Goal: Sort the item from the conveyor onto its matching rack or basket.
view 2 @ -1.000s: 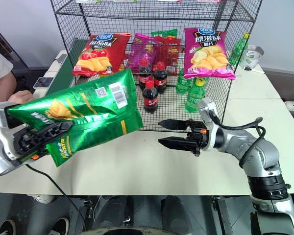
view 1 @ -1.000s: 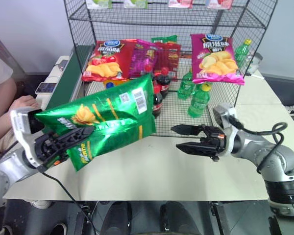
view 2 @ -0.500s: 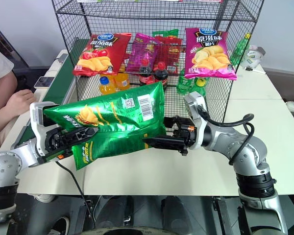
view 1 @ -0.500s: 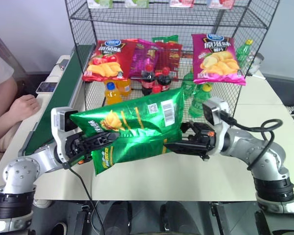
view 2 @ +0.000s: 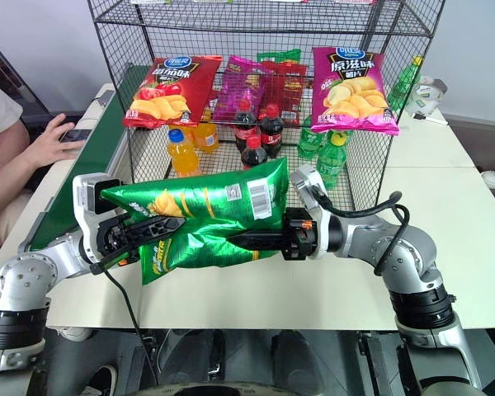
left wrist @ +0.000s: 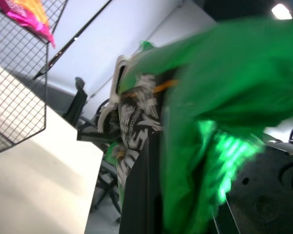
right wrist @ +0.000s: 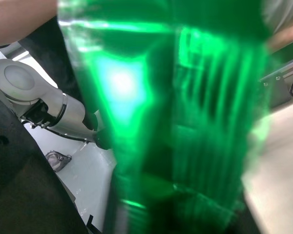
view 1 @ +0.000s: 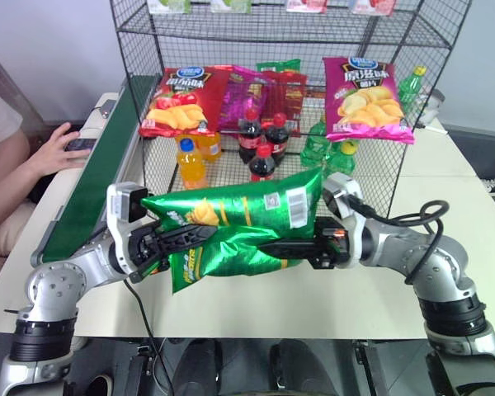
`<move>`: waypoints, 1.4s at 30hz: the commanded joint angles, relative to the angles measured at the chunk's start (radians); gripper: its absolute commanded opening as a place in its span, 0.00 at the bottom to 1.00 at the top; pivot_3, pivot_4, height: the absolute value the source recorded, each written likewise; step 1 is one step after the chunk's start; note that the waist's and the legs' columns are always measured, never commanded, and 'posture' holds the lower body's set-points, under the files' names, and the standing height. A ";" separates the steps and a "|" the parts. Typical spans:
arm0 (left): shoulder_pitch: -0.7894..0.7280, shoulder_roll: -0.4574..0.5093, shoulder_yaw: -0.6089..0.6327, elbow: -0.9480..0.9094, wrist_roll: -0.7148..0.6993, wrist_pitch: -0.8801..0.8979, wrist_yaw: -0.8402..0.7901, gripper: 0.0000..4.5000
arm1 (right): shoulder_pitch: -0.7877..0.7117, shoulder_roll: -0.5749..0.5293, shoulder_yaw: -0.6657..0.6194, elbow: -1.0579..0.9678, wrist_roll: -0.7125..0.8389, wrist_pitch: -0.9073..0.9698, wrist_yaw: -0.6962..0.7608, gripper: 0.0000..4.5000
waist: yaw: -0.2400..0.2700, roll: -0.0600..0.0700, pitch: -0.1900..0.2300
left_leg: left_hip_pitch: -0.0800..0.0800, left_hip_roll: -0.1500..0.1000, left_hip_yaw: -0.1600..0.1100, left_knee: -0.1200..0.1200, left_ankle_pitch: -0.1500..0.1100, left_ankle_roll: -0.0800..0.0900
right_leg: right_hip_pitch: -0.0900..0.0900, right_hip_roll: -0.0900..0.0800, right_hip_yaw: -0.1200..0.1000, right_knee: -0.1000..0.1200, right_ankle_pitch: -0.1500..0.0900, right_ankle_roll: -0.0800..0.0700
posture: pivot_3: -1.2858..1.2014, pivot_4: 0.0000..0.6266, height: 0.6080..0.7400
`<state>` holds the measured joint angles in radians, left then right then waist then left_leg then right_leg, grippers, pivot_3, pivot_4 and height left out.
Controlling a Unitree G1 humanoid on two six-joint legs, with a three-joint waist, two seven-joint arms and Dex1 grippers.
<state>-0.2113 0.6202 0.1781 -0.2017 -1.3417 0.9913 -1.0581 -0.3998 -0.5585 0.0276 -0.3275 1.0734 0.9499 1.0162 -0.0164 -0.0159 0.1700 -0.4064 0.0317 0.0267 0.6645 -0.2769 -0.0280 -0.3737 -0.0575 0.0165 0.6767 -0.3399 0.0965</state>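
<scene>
Left eye view: a large green crisps bag (view 1: 235,227) hangs lengthwise above the pale bench (view 1: 330,293), in front of the black wire rack (view 1: 280,99). The left gripper (view 1: 186,238) pinches its left end; the right gripper (view 1: 268,245) has its jaws pressed onto the right half. The bag looks light, puffy, slippery and easily crushed, so the sealed ends seem the safest hold.

Right eye view: the green conveyor (view 2: 82,165) lies at left, with a person's hand (view 2: 54,132) beside it.

Left wrist view: blurred green foil wraps around the black jaws.

Right wrist view: foil is close against the lens, something the head views cannot show.
</scene>
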 commanded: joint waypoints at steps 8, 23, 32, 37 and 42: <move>0.042 0.056 0.145 0.029 0.097 -0.088 0.003 0.85 | 0.072 -0.096 -0.029 -0.150 -0.293 -0.304 -0.002 0.00 | -0.001 0.000 0.000 | -0.001 0.000 0.000 0.000 0.000 0.000 | -0.001 0.000 0.000 -0.001 0.000 0.000 | 0.52 0.24 0.99; 0.046 -0.044 0.209 0.058 0.429 -0.517 0.055 0.99 | -0.268 -0.097 -0.016 0.142 -1.195 -1.223 -0.373 0.00 | 0.000 -0.001 -0.001 | -0.001 -0.001 0.001 0.000 0.000 0.000 | 0.000 -0.002 0.000 -0.005 0.000 0.000 | 0.52 0.24 0.99; 0.045 -0.098 0.179 0.021 0.625 -0.722 0.144 0.99 | -0.388 -0.057 0.138 0.357 -1.704 -1.077 -0.627 0.00 | -0.005 0.000 0.000 | -0.001 0.000 0.002 -0.001 0.001 -0.001 | -0.002 0.000 0.001 -0.004 0.000 0.000 | 0.52 0.24 0.99; 0.073 -0.113 0.170 -0.022 0.667 -0.770 0.177 0.99 | -0.422 0.022 0.156 0.424 -1.775 -0.914 -0.676 0.00 | -0.003 0.000 0.000 | -0.002 0.000 0.002 -0.001 0.001 -0.001 | -0.002 -0.001 0.001 -0.003 0.000 0.000 | 0.52 0.24 0.99; 0.081 -0.111 0.179 -0.034 0.677 -0.793 0.202 0.99 | -0.462 0.080 0.166 0.497 -1.778 -0.826 -0.724 0.00 | -0.004 0.000 0.000 | -0.002 0.000 0.002 -0.001 0.001 -0.001 | -0.001 -0.001 0.001 -0.003 0.000 0.000 | 0.52 0.24 0.99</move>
<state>-0.1288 0.5025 0.3375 -0.1967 -0.6629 0.2218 -0.8640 -0.8204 -0.4868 0.2039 0.1722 -0.6938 0.1019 0.3217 -0.0205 -0.0161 0.1699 -0.4082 0.0317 0.0286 0.6635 -0.2762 -0.0292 -0.3752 -0.0584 0.0174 0.6733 -0.3397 0.0968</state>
